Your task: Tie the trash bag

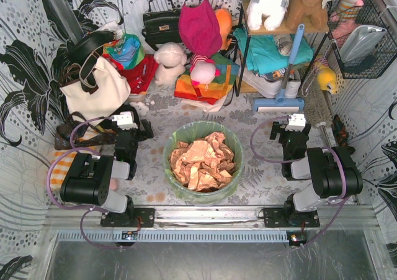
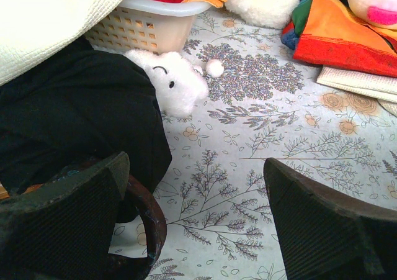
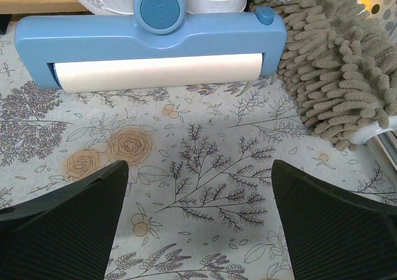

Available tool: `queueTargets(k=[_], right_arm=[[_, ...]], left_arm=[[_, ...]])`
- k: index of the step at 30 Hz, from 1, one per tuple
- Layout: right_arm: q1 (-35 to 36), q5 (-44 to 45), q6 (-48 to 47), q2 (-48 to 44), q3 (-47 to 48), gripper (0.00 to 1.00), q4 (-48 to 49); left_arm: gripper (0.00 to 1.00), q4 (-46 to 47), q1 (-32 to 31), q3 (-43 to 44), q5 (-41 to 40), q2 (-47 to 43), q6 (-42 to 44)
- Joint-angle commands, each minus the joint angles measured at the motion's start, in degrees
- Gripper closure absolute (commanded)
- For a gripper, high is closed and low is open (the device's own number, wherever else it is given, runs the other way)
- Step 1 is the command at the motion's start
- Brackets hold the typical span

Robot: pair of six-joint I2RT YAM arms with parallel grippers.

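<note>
The trash bag [image 1: 169, 162] is standing apart from both: right of the left gripper [image 2: 195, 218], left of the right gripper [image 3: 198, 218], each gaping wide, gripping nothing

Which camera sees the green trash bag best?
The top camera. It shows the whole bag, open at the top and full of crumpled paper. The left wrist camera sees a white plush toy instead, and the right wrist camera sees a blue roller. Neither shows the bag.
</note>
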Motion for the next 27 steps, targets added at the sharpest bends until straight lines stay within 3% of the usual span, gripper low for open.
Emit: queueTargets(k=[1, 8, 12, 19, 27], right_arm=[[-0.19, 0.22, 1.08, 0.37, -0.17, 0.03, 2.18], [-0.19, -0.36, 0.02, -0.55, -0.39, 0.03, 1.93], [-0.19, -2.47, -0.68, -4.57, -0.68, 0.03, -1.28], [-0.19, -4.45, 0.14, -18.12, 5.54, 0.03, -21.49], [-0.19, -7.88, 8.33, -25.24, 20.30, 0.03, -51.98]], left_arm=[[0.02, 2.34, 0.36, 0.57, 0.19, -0.09, 0.08], [0.02, 2.41, 0.19, 0.65, -1.68, -0.38, 0.44], [0.02, -2.67, -0.57, 2.42, -4.78, -2.68, -0.09], [0.02, -13.39, -4.22, 5.59, -15.18, -9.61, -0.18], [0.02, -43.29, -5.67, 18.47, -20.32, -16.43, -11.17]])
